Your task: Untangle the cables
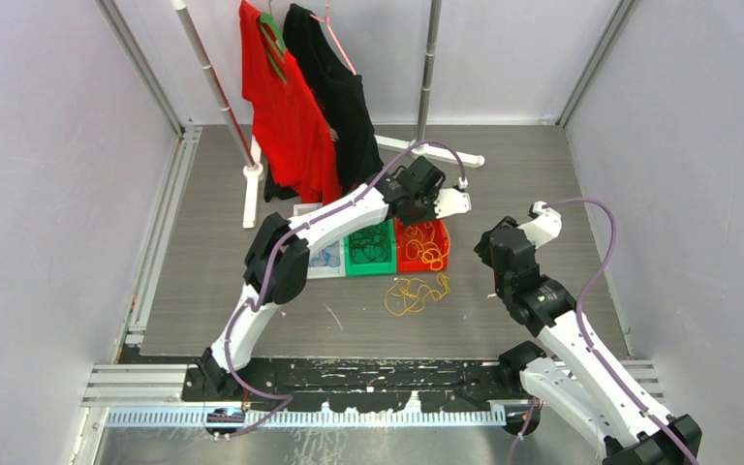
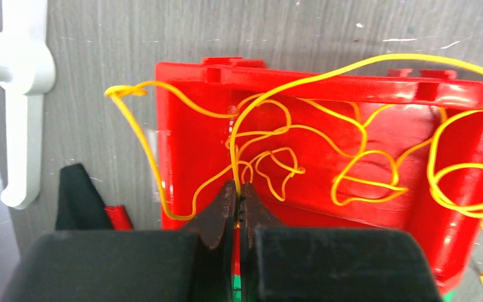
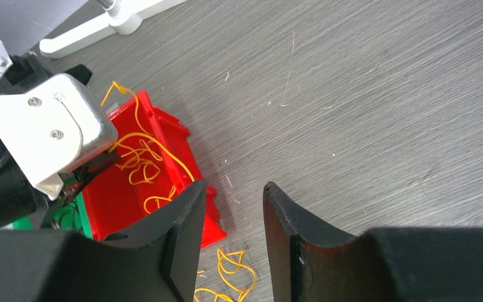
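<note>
Left hand [image 2: 239, 202] is pinched shut on one yellow cable [image 2: 233, 151] over the red bin [image 2: 327, 88], mid-tabletop [image 1: 542, 174]; this strand threads through others, so a lift may drag the heap out or tip the bin; right hand [image 3: 234, 192] half open, empty; green bin [image 1: 369, 272] holds black cables [image 1: 373, 247]; white bin [image 1: 322, 273] holds blue cables [image 1: 327, 258]; loose yellow tangle [image 1: 415, 294] lies on the tabletop before the red bin.

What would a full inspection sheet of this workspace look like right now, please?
Surface: grey table, scuffed.
Job's things: yellow cords in red bin; loose yellow bunch on the table before it; dark cords in green bin.
Clutter: nothing seen.
Grippers: left gripper shut on one yellow cord over the red bin; right gripper open, empty.
Cables: purple hoses along both arms.
Surroundings: red shirt, black shirt on rack behind.
</note>
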`<action>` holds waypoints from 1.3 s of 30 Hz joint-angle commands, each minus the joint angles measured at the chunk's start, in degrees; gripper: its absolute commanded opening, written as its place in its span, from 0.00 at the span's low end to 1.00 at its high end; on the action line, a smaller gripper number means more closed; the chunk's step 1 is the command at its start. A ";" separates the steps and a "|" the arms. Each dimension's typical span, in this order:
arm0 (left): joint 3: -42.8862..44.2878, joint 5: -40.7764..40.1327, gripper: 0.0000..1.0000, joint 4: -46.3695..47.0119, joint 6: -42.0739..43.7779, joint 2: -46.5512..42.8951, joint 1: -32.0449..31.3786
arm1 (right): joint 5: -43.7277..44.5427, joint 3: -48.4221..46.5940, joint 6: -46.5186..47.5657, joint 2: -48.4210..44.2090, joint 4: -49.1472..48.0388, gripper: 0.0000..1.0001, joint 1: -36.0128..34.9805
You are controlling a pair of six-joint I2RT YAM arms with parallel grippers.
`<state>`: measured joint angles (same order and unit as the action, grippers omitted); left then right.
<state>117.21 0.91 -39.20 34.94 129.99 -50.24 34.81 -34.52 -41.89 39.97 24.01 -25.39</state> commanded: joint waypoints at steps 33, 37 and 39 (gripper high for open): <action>8.94 29.05 0.89 -16.29 3.62 -7.31 6.39 | -18.70 -1.05 1.45 5.44 0.55 0.63 0.56; 16.23 36.26 0.99 -23.11 -4.43 -8.23 10.18 | -25.69 0.32 0.15 10.74 -0.36 0.64 -0.11; 19.49 38.51 1.00 -26.36 -8.38 -9.09 12.20 | -26.36 0.79 -0.60 13.61 0.15 0.64 -1.38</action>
<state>129.45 29.87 -56.55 36.18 123.96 -42.28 14.55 -34.11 -41.54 49.12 24.91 -25.23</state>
